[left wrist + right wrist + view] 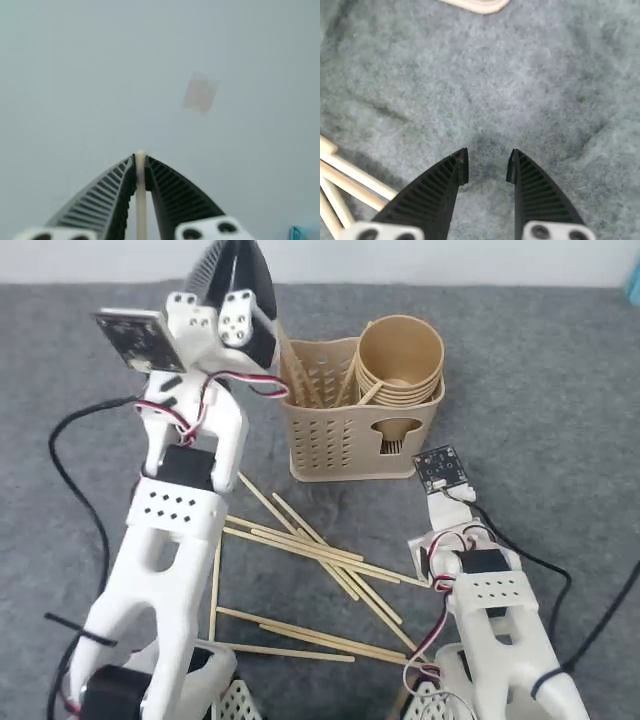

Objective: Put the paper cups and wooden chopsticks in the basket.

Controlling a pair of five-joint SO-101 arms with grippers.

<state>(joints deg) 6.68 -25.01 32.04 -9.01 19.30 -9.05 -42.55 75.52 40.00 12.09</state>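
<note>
The left pincer is raised above the basket and clamped on a single wooden chopstick, which slants down toward the basket's left compartment, where other sticks already stand. The stacked paper cups sit in the right compartment. The right pincer hangs low over the grey bench with its jaws apart, holding nothing. More loose chopsticks lie scattered on the bench in front of the basket, between the two arms.
</note>
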